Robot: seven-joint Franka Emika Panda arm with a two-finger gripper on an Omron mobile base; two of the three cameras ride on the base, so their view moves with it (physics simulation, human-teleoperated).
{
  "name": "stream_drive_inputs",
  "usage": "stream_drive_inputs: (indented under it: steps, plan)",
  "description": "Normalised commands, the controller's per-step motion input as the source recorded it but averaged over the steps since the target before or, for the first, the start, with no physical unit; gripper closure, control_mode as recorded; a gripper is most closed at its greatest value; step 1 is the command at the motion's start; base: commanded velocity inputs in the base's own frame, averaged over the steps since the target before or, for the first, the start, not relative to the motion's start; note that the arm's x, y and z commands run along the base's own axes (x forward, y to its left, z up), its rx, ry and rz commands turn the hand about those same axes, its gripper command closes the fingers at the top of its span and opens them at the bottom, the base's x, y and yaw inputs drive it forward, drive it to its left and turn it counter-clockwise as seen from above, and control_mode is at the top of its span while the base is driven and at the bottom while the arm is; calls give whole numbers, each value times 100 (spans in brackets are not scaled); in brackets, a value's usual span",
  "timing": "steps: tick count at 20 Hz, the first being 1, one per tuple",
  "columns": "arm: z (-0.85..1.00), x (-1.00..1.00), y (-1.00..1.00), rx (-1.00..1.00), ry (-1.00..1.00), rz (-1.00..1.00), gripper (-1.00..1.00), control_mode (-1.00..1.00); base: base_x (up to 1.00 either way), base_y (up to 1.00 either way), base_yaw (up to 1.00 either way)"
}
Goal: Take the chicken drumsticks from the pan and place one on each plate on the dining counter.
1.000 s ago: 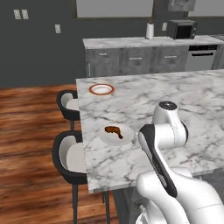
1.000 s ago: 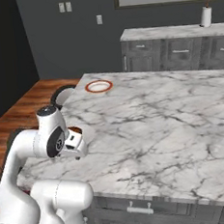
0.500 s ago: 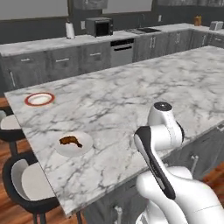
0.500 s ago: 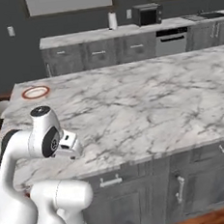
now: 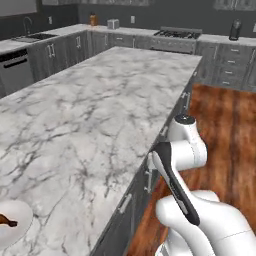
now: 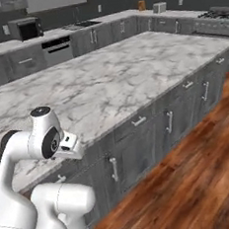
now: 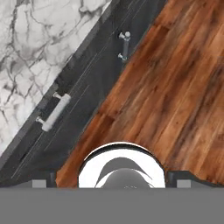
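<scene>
A pale plate [image 5: 17, 225] lies at the near left corner of the marble dining counter [image 5: 90, 110], cut off by the picture's edge. One reddish-brown chicken drumstick [image 5: 6, 220] rests on it. My arm is folded in close to the base, beside the counter's long side [image 6: 108, 82]. In the right base view my gripper [image 6: 71, 145] hangs at the counter's edge. From the hand, the gripper [image 7: 112, 183] points down at dark cabinet fronts and wood floor; it is open and holds nothing. The counter's marble edge [image 7: 26, 57] runs along the left of that view. The pan is out of view.
Dark cabinets with silver handles [image 7: 54, 113] run under the counter. Wood floor [image 5: 225, 130] stretches to my right. A stove [image 5: 175, 34] stands on the far wall, with a dark kettle [image 5: 235, 30] beside it. A microwave [image 6: 24, 28] sits at the back left.
The whole picture has swung: the base has turned along the island, so the plate with the drumstick now lies at the left base view's bottom left. The arm keeps its folded pose, gripper open.
</scene>
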Motion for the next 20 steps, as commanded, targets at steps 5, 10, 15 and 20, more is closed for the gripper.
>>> stream_drive_inputs:
  steps: [5,10,15,20]
  plan:
    - [0,0,0,0,0,0,-100,100,6,-55,-76]
    - [0,0,0,0,0,0,-100,100,49,-45,-44]
    - [0,0,0,0,0,0,-100,100,99,-24,-4]
    - [0,0,0,0,0,0,-100,100,100,-20,0]
